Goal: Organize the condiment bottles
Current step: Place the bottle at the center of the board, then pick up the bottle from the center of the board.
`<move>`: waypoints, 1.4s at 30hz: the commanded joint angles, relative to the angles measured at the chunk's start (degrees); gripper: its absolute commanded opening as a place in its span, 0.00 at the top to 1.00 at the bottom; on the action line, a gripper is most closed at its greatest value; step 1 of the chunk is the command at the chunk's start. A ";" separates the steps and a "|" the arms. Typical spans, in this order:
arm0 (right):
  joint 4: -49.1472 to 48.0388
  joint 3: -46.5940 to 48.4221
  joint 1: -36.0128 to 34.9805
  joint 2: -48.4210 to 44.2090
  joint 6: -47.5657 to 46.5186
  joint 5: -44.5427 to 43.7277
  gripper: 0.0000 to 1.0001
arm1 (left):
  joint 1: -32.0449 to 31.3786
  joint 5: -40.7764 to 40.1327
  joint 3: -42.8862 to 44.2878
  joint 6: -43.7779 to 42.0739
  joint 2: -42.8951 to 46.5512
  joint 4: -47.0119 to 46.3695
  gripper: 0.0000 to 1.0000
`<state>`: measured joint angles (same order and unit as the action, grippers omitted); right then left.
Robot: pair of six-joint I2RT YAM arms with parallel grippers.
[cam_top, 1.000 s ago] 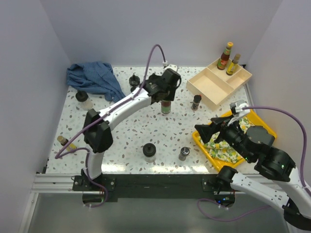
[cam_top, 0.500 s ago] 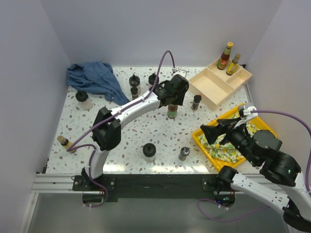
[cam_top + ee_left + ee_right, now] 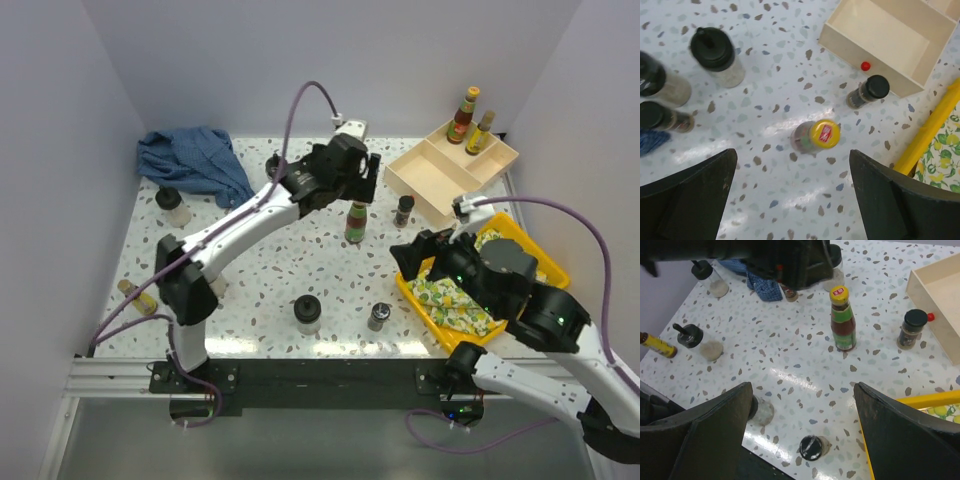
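Left gripper (image 3: 792, 156) hangs wide open above a yellow-capped sauce bottle (image 3: 355, 222), which stands upright on the table (image 3: 260, 280).

The bottle stands free, right of the table's middle, near the beige divided tray (image 3: 440, 178) in the far right corner. A small dark shaker (image 3: 404, 210) sits between them. Two sauce bottles (image 3: 463, 115) stand in the tray's far corner. The right gripper (image 3: 802, 387), also spread and empty, hovers by the yellow tray (image 3: 545, 262) at the right edge. The step looks like ferrying this bottle to the divided tray. Next, a gripper must close round its body and lift it over the wall, clear of the shaker.
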<state>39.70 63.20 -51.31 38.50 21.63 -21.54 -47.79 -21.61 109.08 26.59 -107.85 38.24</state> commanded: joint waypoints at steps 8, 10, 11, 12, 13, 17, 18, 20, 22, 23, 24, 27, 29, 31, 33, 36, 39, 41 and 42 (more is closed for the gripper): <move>-15.87 7.28 0.24 28.26 -5.98 -4.73 0.14 | 11.14 -5.28 -38.84 -6.98 43.92 -5.10 0.00; -17.20 8.69 1.21 32.32 -7.04 -5.87 0.13 | 11.14 -6.52 -42.87 -8.91 47.02 -4.58 0.00; -17.29 10.26 1.65 33.99 -7.04 -6.06 0.13 | 11.14 -6.52 -44.11 -9.44 49.64 -4.58 0.00; -17.29 10.89 2.70 37.23 -6.86 -6.06 0.14 | 11.23 -6.61 -45.34 -10.06 50.89 -4.58 0.00; -17.47 11.33 3.23 38.48 -6.60 -6.06 0.14 | 11.14 -6.78 -47.79 -11.54 52.12 -4.75 0.00; -18.87 11.86 6.91 42.61 -5.81 -8.17 0.14 | 11.14 -9.33 -54.57 -13.66 58.88 -6.86 0.00; -18.87 11.95 7.53 43.32 -5.37 -7.99 0.15 | 11.14 -9.68 -55.89 -14.80 59.94 -7.64 0.00; -18.87 12.30 8.94 43.68 -5.28 -7.73 0.15 | 10.88 -10.82 -59.76 -15.16 63.54 -10.45 0.00; -19.92 11.95 9.56 43.85 -5.98 -7.38 0.15 | 10.88 -8.64 -62.13 -15.34 67.31 -13.17 0.00; -21.41 11.25 10.08 43.85 -6.24 -6.85 0.16 | 10.88 -7.32 -62.84 -15.69 68.47 -14.23 0.00; -22.03 10.98 10.52 44.03 -6.42 -5.72 0.16 | 10.88 -7.22 -63.54 -15.69 69.35 -15.03 0.00; -23.26 10.54 12.02 45.43 -5.99 -4.30 0.18 | 10.88 -8.19 -66.09 -13.16 72.78 -17.84 0.00; -24.66 10.10 12.90 46.92 -5.90 -2.90 0.19 | 10.96 -8.01 -66.89 -13.23 74.01 -17.85 0.00; -25.02 10.10 13.08 47.98 -6.16 -2.46 0.22 | 11.05 -8.80 -66.80 -12.44 74.36 -16.80 0.00; -25.20 10.45 13.25 49.38 -5.99 -2.54 0.24 | 10.96 -9.24 -67.06 -12.18 74.37 -16.97 0.00; -26.52 10.01 13.34 50.44 -5.72 -2.63 0.29 | 11.05 -9.51 -66.98 -12.35 73.93 -17.23 0.00; -27.13 9.23 13.34 50.71 -4.93 -3.59 0.36 | 10.96 -9.95 -66.98 -12.35 73.31 -17.23 0.00; -28.97 8.09 13.34 50.45 -4.75 -4.12 0.38 | 10.96 -9.42 -67.06 -12.35 73.22 -17.23 0.00; -29.42 7.73 13.43 50.44 -4.75 -4.56 0.42 | 10.96 -9.16 -67.07 -12.35 73.22 -17.23 0.00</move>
<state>16.38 71.68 -37.95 90.21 15.99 -24.49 -36.56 -30.17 42.28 13.08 -34.44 24.38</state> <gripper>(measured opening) 0.627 0.997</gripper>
